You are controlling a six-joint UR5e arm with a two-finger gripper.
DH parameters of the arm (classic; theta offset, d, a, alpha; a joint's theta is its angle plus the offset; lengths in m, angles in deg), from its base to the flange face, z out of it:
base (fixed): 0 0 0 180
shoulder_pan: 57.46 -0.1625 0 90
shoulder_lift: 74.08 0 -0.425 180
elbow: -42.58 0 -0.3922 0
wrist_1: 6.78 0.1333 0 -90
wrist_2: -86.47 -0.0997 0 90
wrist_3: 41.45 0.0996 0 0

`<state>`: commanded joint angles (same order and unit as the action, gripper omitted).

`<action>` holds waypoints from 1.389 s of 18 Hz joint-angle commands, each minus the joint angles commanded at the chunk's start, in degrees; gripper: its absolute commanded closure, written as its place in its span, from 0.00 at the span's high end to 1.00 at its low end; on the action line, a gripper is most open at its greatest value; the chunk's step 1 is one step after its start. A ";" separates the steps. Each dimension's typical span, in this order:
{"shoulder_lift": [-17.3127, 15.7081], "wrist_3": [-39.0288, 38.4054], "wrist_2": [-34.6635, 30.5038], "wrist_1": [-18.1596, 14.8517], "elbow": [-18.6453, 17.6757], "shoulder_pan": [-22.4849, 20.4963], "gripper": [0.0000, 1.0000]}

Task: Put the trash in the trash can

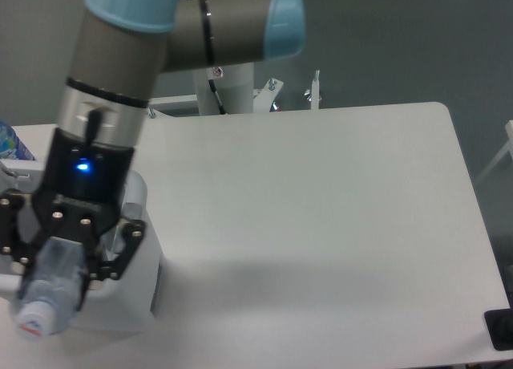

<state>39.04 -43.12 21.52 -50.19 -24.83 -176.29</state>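
My gripper is shut on the clear crushed plastic bottle, part of the trash, and holds it in the air over the white-grey trash can at the table's left side. The bottle hangs with its capped end toward the camera. The arm and gripper hide most of the can, including its inside. The crumpled wrapper is out of sight behind the gripper.
A deep-blue bottle peeks in at the left edge behind the can. The arm's base post stands beyond the table's far edge. A dark object sits at the lower right corner. The white table stretches to the right.
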 joint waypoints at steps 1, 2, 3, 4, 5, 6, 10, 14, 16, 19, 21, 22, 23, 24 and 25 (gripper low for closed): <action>0.00 0.00 0.00 0.00 -0.53 0.26 0.61; -0.09 0.00 0.00 0.00 -0.97 0.35 0.70; -0.09 0.09 0.00 0.00 -1.49 0.53 0.79; -0.26 0.09 0.00 0.00 -2.11 0.70 0.90; -0.61 0.26 -0.09 0.00 -2.81 0.97 1.00; -0.88 0.26 -0.09 0.09 -3.60 1.06 1.00; -2.63 0.44 -0.26 0.09 -6.42 1.06 1.00; -3.34 0.79 -0.61 0.00 -7.83 -0.78 1.00; -3.34 2.10 -0.70 -0.09 -8.27 -3.94 1.00; -3.34 3.69 -0.70 -0.09 -9.49 -9.73 1.00; -3.34 7.80 -0.70 -0.09 -11.07 -13.34 1.00; -3.34 10.78 -0.70 -0.09 -12.04 -14.83 1.00; -3.25 13.86 -0.70 0.00 -12.83 -16.76 1.00; -3.08 16.85 -0.70 -0.09 -13.27 -18.52 1.00; -2.64 19.22 -0.70 -0.09 -13.89 -19.85 1.00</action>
<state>36.40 -23.89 20.82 -50.28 -38.71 -196.14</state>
